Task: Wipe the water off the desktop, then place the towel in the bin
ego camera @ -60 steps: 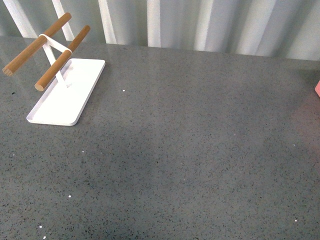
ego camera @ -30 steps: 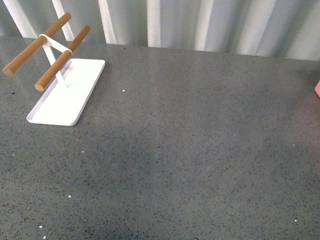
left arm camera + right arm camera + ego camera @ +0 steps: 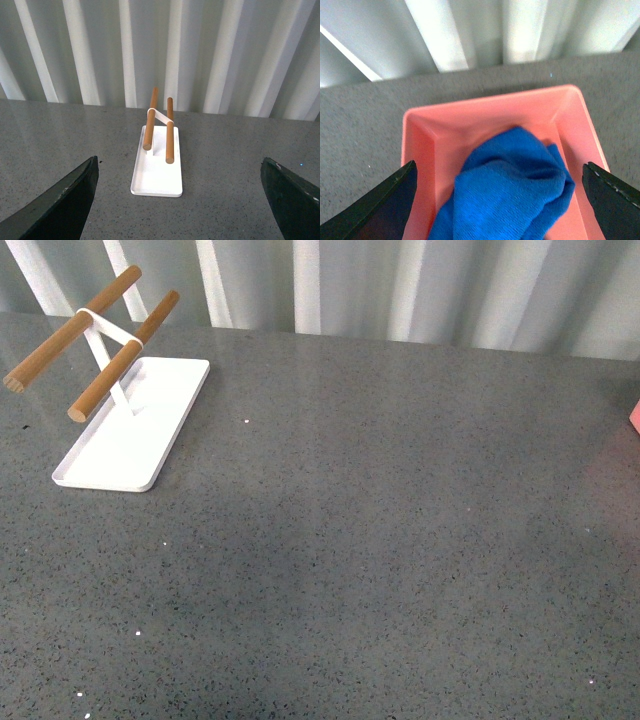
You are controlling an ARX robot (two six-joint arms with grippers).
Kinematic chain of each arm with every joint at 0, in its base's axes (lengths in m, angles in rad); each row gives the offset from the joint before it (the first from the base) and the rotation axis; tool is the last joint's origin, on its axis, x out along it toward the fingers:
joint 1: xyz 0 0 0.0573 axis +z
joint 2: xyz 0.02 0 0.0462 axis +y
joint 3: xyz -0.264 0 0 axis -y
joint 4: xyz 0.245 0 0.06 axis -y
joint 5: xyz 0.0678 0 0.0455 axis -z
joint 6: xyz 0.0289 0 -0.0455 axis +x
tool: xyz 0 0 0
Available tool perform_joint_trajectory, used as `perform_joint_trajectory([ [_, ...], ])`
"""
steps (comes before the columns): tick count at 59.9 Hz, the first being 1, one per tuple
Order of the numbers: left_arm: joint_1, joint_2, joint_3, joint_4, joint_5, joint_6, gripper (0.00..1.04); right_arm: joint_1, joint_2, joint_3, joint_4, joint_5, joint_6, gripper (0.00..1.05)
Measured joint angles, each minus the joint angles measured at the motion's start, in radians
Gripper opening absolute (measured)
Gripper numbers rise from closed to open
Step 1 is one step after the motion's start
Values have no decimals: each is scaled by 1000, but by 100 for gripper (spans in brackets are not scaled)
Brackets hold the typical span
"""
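Change: almost nothing has moved on the front view since a second ago; the white towel stand (image 3: 128, 430) with its two wooden bars (image 3: 70, 330) sits a hair differently in frame, which looks like a slight camera shift; the dark patch on the desktop (image 3: 380, 540) reads much as before.
Meaning: you can judge the wiping finished, since no puddle shows on the stone; only the drop into the bin looks left to confirm.
Bin: the pink bin (image 3: 422, 135) lies under the right wrist camera; only its edge (image 3: 635, 417) shows at the right of the front view.
Contents: the blue towel (image 3: 512, 185) lies bunched inside the bin, resting on its floor and against the far side.
Right gripper (image 3: 500, 220): released; fingers wide apart either side of the towel, gripping nothing.
Left gripper (image 3: 180, 200): also spread wide and empty, facing the towel stand (image 3: 156, 160).
Neither arm shows on the front view.
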Motion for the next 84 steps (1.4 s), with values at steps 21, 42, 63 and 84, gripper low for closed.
perform_joint_trajectory([
  [21, 0, 0, 0, 0, 0, 0, 98, 304, -509, -475, 27, -254, -223, 98],
  [42, 0, 0, 0, 0, -1, 0, 98, 409, -856, -1032, 795, 272, 97, 54],
  [63, 0, 0, 0, 0, 0, 0, 98, 518, -1067, -1185, 736, 389, 158, 3],
  [84, 0, 0, 0, 0, 0, 0, 98, 575, -1251, -1247, 615, 422, 161, 3],
])
